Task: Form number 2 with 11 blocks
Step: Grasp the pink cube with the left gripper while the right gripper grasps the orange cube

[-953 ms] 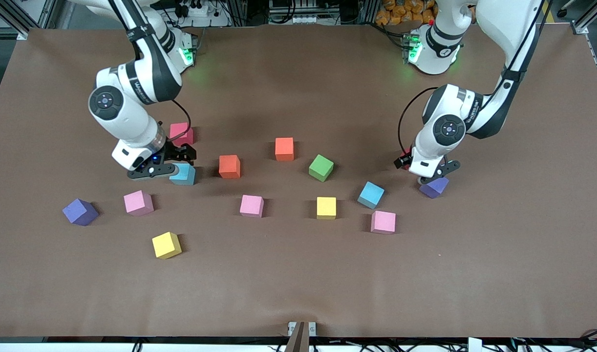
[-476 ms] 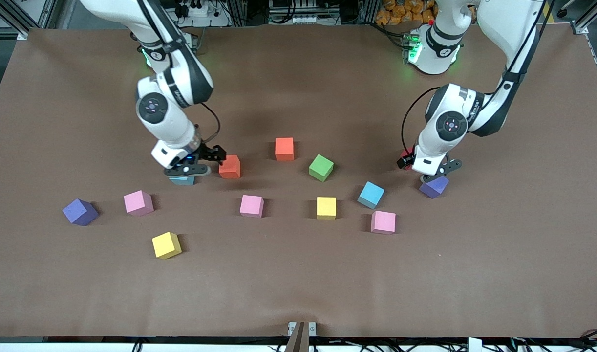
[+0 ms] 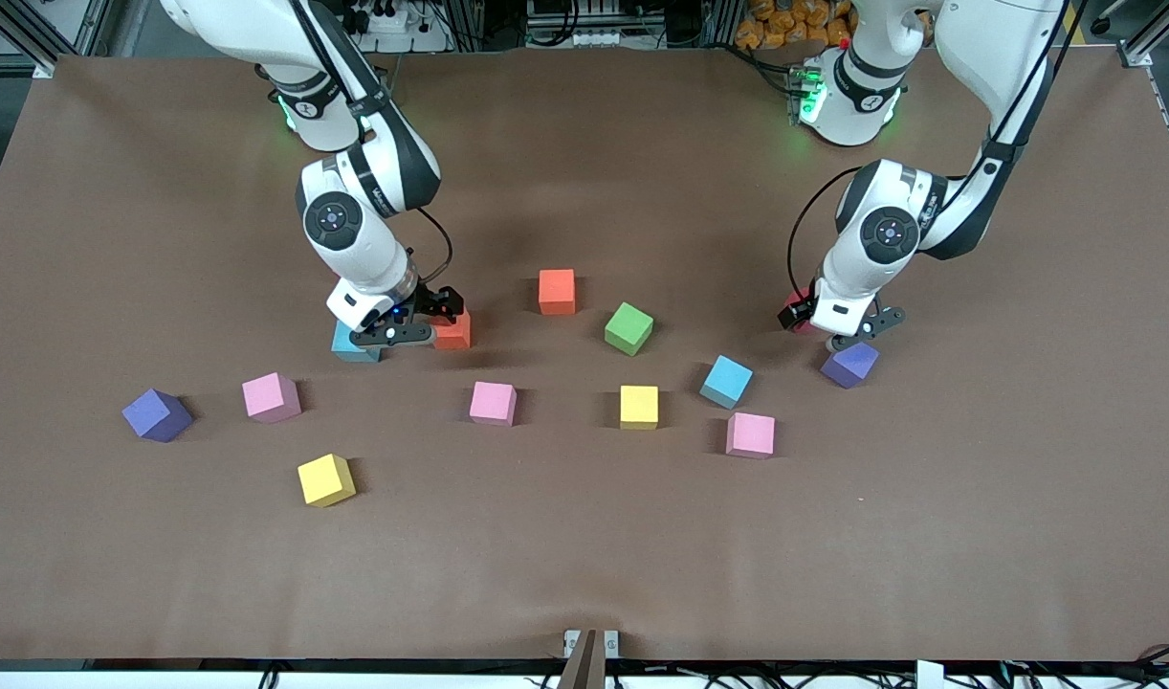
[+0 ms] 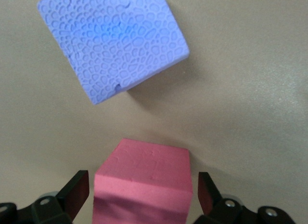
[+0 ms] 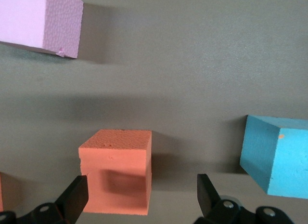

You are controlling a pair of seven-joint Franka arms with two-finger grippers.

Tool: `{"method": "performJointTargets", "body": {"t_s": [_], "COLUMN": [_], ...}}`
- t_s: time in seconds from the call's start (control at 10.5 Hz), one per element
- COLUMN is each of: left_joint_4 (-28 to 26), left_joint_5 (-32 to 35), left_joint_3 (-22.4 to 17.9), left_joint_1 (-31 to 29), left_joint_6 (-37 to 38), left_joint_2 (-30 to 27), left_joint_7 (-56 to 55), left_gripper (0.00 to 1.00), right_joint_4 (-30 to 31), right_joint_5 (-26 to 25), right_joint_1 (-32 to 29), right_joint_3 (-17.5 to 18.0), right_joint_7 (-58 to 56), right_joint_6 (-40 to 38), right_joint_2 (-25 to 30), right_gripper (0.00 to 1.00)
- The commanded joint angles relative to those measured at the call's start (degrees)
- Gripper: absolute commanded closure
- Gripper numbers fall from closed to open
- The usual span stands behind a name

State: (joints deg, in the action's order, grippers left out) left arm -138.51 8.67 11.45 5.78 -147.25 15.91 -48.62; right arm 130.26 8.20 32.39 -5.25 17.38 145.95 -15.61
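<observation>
Two grippers stand released, right gripper (image 3: 422,321) straddling an orange block (image 5: 117,171), left gripper (image 3: 848,335) straddling a red block (image 4: 143,183); we advise centring each before closing; blocks lie scattered.

An orange block (image 5: 117,171) sits between the open right tool's (image 5: 139,197) fingers (image 5: 74,197).

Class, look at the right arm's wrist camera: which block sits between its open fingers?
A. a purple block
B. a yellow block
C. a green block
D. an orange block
D: in the right wrist view the orange block lies on the table between the two open fingers of the right gripper, with a light blue block off to one side.
</observation>
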Motion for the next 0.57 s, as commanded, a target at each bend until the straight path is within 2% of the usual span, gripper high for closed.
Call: {"method": "performJointTargets", "body": {"t_s": [0.0, 0.48], "left_joint_4": [-1.93, -2.46], "left_joint_5": [1.7, 1.7], "left_joint_3": [0.41, 0.41], "left_joint_1": [-0.6, -0.25], "left_joint_6": [-0.49, -0.4], "left_joint_2": [-1.58, -1.67], "left_joint_7": [0.02, 0.02], "left_gripper": [0.0, 0.0], "right_joint_4": [-1.23, -3.26], "right_joint_5": [2.68, 4.1], "right_joint_1": [1.44, 3.65], "right_joint_3": [-0.28, -0.37], "right_joint_7": [0.55, 1.87], "right_joint_6": [0.12, 0.12], "right_joint_2": [-0.99, -3.55], "right_gripper": [0.0, 0.0]}}
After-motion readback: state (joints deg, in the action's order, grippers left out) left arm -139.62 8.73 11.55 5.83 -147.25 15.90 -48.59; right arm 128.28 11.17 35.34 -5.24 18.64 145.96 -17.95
